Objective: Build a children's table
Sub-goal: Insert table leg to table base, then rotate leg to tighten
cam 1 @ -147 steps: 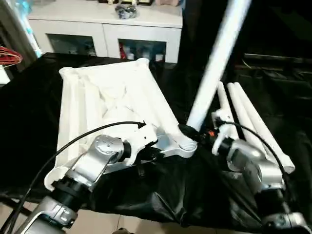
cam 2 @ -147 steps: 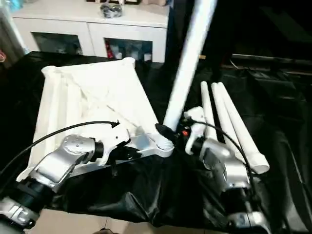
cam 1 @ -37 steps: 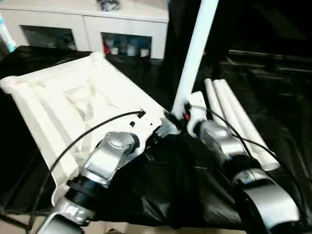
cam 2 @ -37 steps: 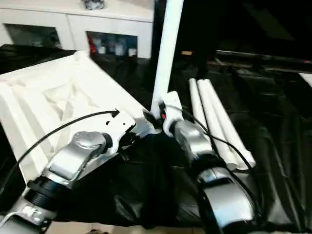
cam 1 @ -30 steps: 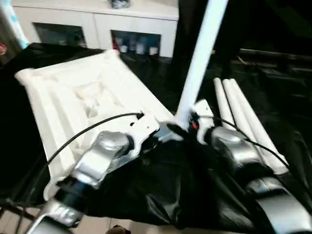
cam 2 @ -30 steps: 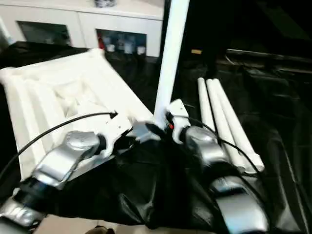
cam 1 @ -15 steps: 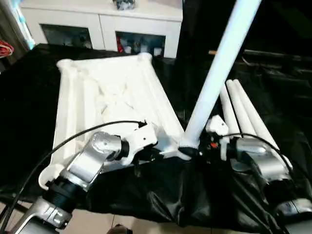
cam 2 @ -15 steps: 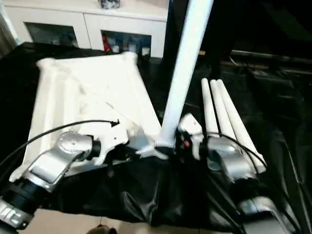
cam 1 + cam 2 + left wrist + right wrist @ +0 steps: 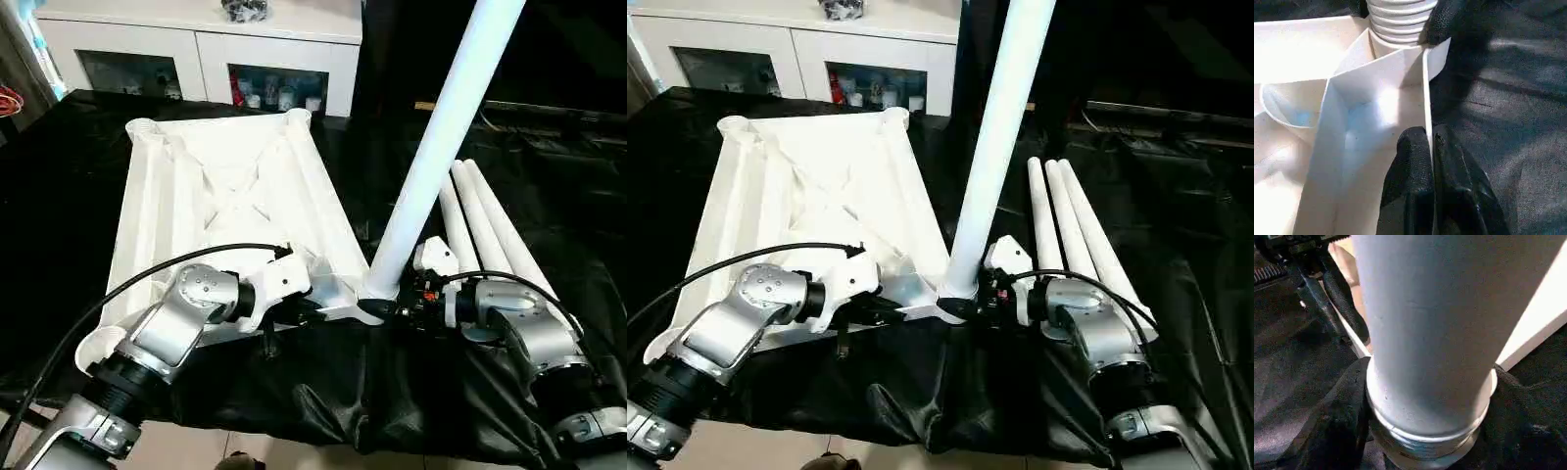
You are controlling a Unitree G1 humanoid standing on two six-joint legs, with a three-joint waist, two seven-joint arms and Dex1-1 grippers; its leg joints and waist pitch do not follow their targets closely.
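Lying upside down on black-covered tabletop (image 9: pixel 59 196): white table top (image 9: pixel 225 196), ribbed underside facing up. Rising from its near corner socket at 5 o'clock: one leg (image 9: pixel 431 166), leaning toward 1 o'clock. Resting side by side at 3 o'clock: three spare legs (image 9: pixel 490 235). Pinching thin rim wall: left pincer (image 9: pixel 1431 147), clamped. Straddling leg base: right pincer (image 9: pixel 1427 440), fingers (image 9: pixel 1337 416) hugging both sides. Standing at 12 o'clock: white glass-door cabinet (image 9: pixel 206 59).
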